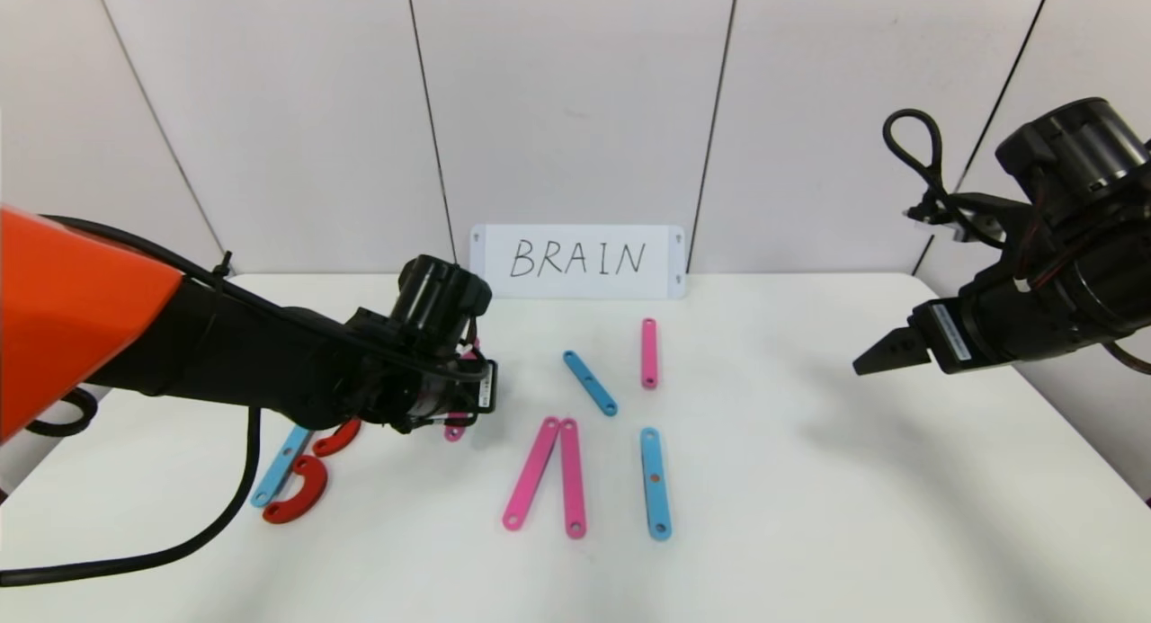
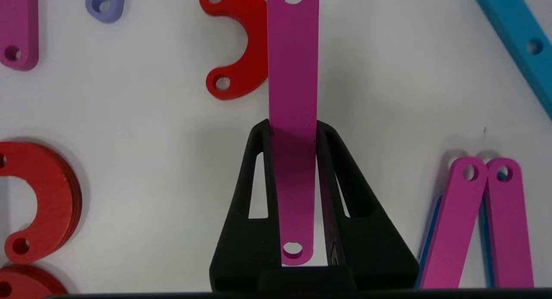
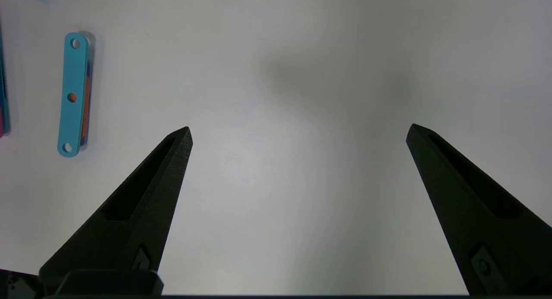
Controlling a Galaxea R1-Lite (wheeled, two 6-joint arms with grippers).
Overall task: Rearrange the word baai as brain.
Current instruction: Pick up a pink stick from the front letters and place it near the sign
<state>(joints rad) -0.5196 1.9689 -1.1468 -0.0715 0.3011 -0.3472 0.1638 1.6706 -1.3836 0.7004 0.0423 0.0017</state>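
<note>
White table (image 1: 809, 515), grey wall panels behind, BRAIN card (image 1: 577, 261) top centre. My left gripper (image 2: 293, 130) sits left of centre in the head view, clamped on a pink strip (image 2: 292, 74). My right gripper (image 3: 297, 133) hangs at the right edge, fingers spread wide, holding nothing. Red curves (image 1: 297, 493) and a blue strip (image 1: 281, 466) lie lower left; more pink and blue strips (image 1: 655, 484) lie centre.

Three cameras: one on the head, one on each wrist.
The head view looks forward and down over the white table (image 1: 809, 515); both wrist views look closely down at it, sharing the blue strip (image 1: 655, 484) (image 3: 72, 94) with the head view.
</note>
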